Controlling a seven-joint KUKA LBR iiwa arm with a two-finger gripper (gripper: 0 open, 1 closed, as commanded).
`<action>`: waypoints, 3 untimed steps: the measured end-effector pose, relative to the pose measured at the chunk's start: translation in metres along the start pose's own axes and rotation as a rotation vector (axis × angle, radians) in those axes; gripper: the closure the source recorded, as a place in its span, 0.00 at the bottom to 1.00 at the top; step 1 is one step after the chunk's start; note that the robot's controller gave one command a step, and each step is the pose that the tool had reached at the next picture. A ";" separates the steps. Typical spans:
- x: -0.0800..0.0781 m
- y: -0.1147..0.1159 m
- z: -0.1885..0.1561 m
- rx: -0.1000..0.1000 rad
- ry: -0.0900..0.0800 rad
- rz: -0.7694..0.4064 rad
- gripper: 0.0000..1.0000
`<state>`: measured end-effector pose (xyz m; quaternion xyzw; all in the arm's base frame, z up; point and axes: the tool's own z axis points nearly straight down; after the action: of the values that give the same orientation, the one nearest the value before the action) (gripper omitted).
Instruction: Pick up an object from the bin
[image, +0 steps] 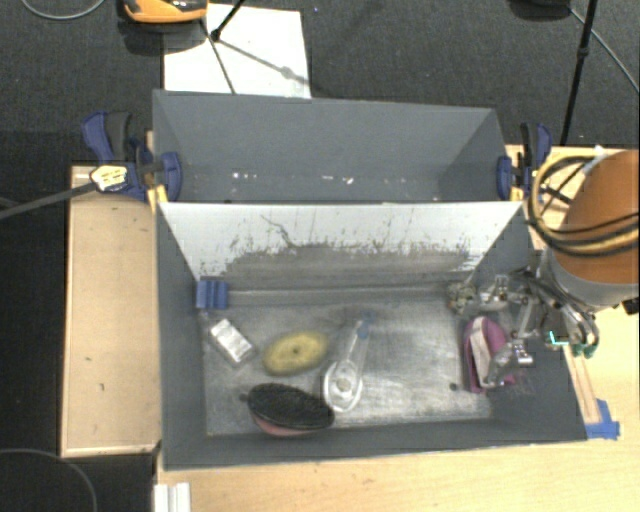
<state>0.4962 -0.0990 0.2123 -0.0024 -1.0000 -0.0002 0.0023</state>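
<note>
My gripper (512, 322) is low in the bin's right end, close to the right wall. A purple and white object (487, 349) lies directly beside and partly under it, standing on edge a little in from that wall. The gripper's metal parts cover the object's upper and right side, and I cannot make out whether they touch it.
Toward the left lie a clear plastic glass on its side (345, 372), a yellow round sponge-like piece (296, 351), a black hairbrush (288, 408) near the front wall, a small silver-wrapped block (230, 340) and a blue piece (209, 295). Bare floor separates these from the gripper.
</note>
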 end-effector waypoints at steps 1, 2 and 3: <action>-0.020 -0.046 0.021 0.003 -0.009 0.033 0.00; -0.021 -0.047 0.142 -0.003 -0.012 -0.167 0.00; -0.004 -0.051 0.058 0.005 -0.013 -0.326 0.00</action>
<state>0.4999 -0.1504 0.1539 0.1601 -0.9871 0.0016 -0.0040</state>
